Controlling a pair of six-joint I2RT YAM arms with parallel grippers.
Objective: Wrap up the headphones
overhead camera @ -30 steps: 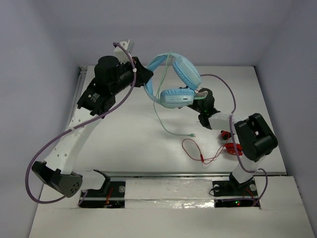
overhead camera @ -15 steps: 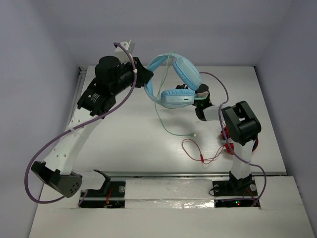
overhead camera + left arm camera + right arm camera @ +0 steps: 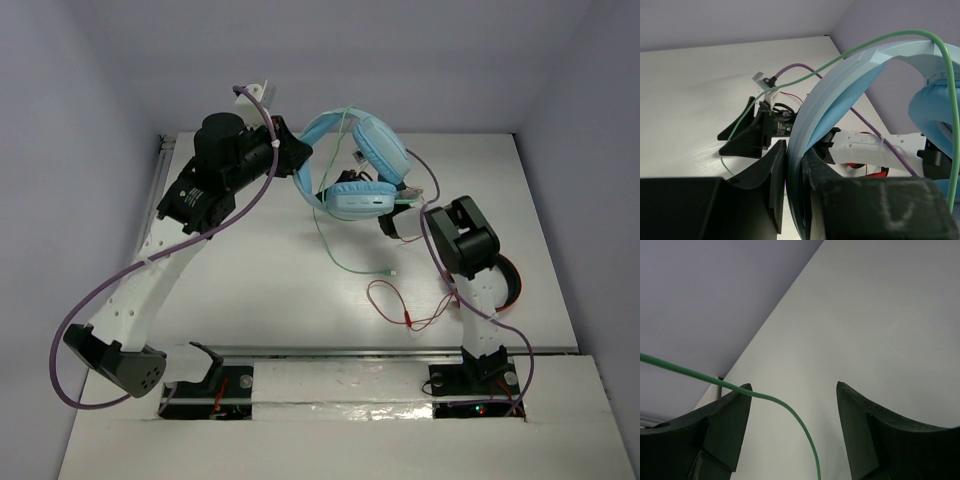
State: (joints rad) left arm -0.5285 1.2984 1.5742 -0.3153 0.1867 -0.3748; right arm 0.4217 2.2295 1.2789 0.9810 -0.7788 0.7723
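Left gripper [image 3: 794,150]: clenched on the wide headband [image 3: 840,100] of the light blue headphones [image 3: 358,198], one black finger on each face of the band, near the middle of the arc.
Headphones, relative to the left gripper: they were held up off the table [image 3: 260,290]. The band arched away from the fingers to the far side, and both padded ear cups hung beyond the grip, toward the right arm.
Ear cups: one stood edge-on at the top of the arc with its cushion showing. The other hung lower, the edge of its shell facing the overhead camera.
Right gripper [image 3: 388,222]: released, its fingers spread wide and gripping nothing. It sat just beside and below the lower ear cup, and whether it touched the cup could not be told.
Pale green cable [image 3: 690,373]: it was draped over the top of the headband and dropped in a loose curve to the table. Its plug end lay on the tabletop near the right arm. In the right wrist view the cable crossed the tip of one finger and ran down through the open gap between the two.
Red headphones [image 3: 508,285]: on the table, partly hidden behind the right arm and well apart from the blue pair.
Red cable [image 3: 408,319]: looped on the table near the right arm's base, close to the green plug.
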